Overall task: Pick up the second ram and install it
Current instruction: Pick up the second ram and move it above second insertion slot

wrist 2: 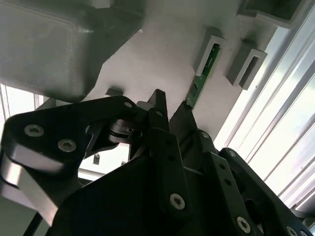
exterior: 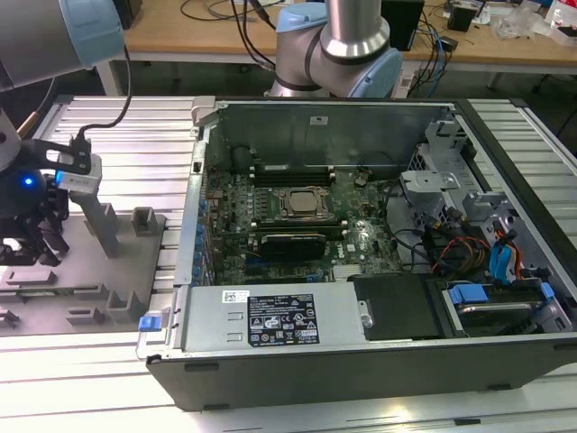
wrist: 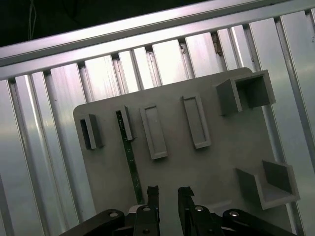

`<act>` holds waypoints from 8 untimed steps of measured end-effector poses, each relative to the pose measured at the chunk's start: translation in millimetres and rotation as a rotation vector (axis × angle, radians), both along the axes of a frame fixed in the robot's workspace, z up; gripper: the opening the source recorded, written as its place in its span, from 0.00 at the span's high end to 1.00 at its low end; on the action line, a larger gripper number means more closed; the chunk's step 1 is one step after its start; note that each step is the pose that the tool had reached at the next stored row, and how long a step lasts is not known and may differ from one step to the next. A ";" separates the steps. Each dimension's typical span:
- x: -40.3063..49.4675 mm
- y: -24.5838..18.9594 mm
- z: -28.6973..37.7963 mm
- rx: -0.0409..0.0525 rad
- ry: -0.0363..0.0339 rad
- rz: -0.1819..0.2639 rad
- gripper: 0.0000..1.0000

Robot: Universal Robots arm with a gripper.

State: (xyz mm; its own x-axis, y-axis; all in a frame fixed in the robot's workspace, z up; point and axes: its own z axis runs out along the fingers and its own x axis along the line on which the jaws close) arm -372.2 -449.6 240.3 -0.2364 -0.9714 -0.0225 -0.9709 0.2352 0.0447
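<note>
Second ram (wrist: 129, 157) on plate (wrist: 221, 142) (beside case (exterior: 361, 370))

Silver arm (exterior: 356, 23), pale-blue joint caps (exterior: 90, 27), black pincer (wrist: 168, 192) with silver screws (wrist 2: 177, 200).

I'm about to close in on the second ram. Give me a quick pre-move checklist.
1. Jaws open: ok, a gap shows and nothing is held.
2. Ram in its bracket on the plate: ok, standing on edge.
3. Ram between jaws: not ok, it lies beside them in the first wrist view.
4. Case open: ok.
5. Free memory slots: cannot tell.
</note>
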 end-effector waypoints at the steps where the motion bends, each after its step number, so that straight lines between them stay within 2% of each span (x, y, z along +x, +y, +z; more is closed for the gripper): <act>1: -0.2 -0.5 -0.5 -0.0003 -0.0001 0.018 0.70; 8: -0.5 -1.4 -2.4 -0.0009 0.0001 0.119 0.70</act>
State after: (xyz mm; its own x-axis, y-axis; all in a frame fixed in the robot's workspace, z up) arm -372.7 -451.0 237.9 -0.1198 -0.9926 -0.0216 -0.9919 0.1188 0.0446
